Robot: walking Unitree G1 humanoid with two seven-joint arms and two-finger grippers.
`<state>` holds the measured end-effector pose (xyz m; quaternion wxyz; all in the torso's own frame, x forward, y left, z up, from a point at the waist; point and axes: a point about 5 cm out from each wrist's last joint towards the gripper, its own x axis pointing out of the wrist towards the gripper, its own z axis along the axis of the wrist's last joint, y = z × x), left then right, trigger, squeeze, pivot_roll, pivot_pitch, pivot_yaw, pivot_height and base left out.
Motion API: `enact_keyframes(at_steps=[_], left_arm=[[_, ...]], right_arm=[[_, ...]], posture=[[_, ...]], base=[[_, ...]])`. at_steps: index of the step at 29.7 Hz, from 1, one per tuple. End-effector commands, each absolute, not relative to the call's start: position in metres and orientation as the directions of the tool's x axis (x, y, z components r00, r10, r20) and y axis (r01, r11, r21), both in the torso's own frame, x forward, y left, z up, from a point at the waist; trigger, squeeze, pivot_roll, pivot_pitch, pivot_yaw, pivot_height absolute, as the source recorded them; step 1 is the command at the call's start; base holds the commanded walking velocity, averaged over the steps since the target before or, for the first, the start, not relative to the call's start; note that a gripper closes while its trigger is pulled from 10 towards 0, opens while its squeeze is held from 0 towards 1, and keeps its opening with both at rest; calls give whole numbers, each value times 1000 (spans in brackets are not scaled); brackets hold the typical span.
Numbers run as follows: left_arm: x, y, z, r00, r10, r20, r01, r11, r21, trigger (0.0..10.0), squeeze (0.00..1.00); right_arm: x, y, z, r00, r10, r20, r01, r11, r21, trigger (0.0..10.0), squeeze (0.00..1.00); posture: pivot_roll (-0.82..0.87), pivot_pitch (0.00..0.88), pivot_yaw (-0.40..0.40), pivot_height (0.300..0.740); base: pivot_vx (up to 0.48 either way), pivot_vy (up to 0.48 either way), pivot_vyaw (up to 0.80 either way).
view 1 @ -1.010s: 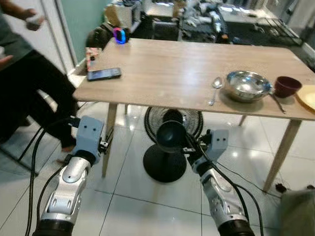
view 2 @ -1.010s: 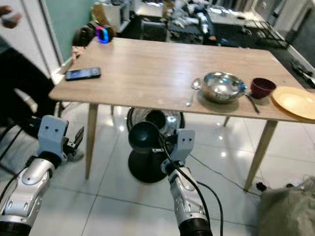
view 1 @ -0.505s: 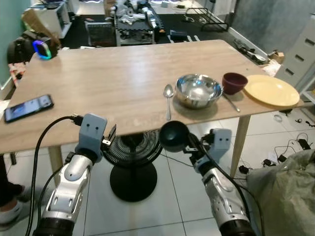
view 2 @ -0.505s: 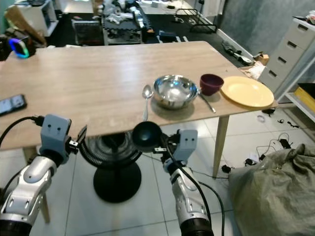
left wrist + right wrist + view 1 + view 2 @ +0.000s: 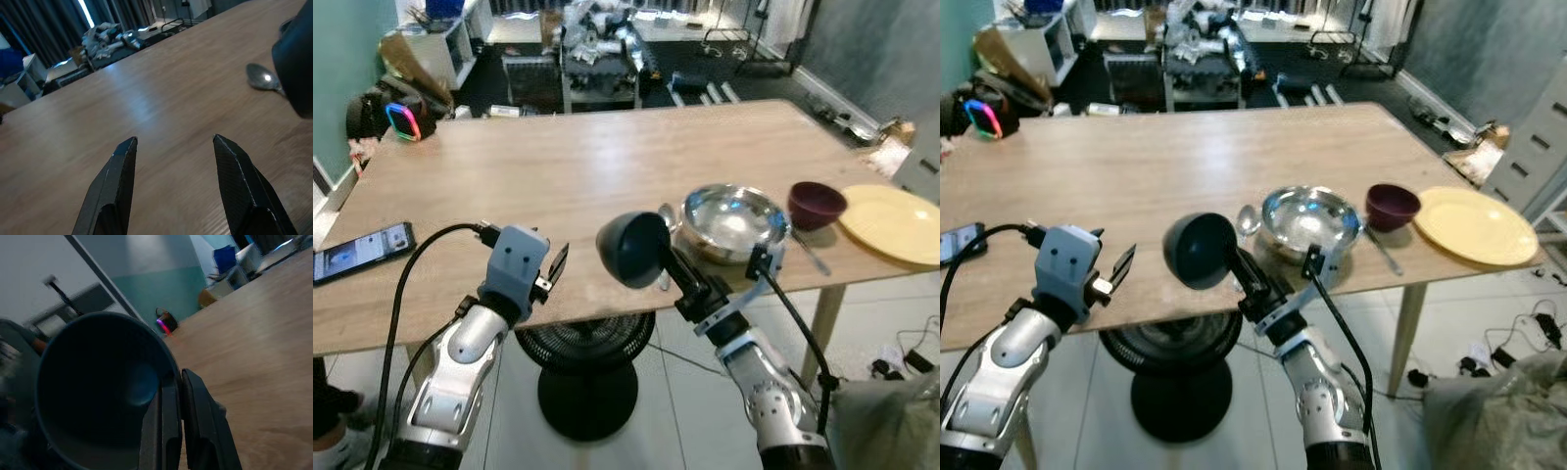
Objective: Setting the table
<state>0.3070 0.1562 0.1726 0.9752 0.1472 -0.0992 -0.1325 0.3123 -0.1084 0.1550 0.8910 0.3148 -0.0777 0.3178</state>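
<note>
Wood-grain table (image 5: 558, 176) closer than half second ago, both arms now raised over near edge. Right gripper (image 5: 1246, 272) clamped on rim of dark round bowl (image 5: 1197, 251), held tilted beside shiny steel bowl (image 5: 1310, 215), spoon (image 5: 1248, 219). Left gripper (image 5: 172, 161) spread wide, empty, above tabletop.

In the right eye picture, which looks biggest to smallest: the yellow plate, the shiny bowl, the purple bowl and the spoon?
1. Yellow plate
2. Shiny bowl, a little smaller
3. Purple bowl
4. Spoon, though the dark bowl held in the right gripper hides part of it, so its place against the purple bowl is unsure.
</note>
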Motion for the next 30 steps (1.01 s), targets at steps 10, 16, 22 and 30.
enact_keyframes(at_steps=[10,16,22,30], left_arm=[[306,157,186,945,-277,176,233,944,235,10000,0],[306,152,186,943,-291,164,249,940,235,10000,0],[307,154,181,954,-262,143,227,948,221,10000,0],[308,155,184,958,-240,159,203,955,218,10000,0]], right_arm=[[329,-103,190,864,366,347,-478,813,334,10000,0],[334,-106,207,879,281,384,-404,868,288,10000,0],[335,-112,207,894,223,388,-341,902,266,10000,0],[333,-114,197,910,213,355,-318,909,269,10000,0]], posture=[[74,12,68,740],[74,15,63,740],[72,18,62,740],[69,20,64,740]], base=[[0,0,0],[0,0,0],[0,0,0],[360,0,0]])
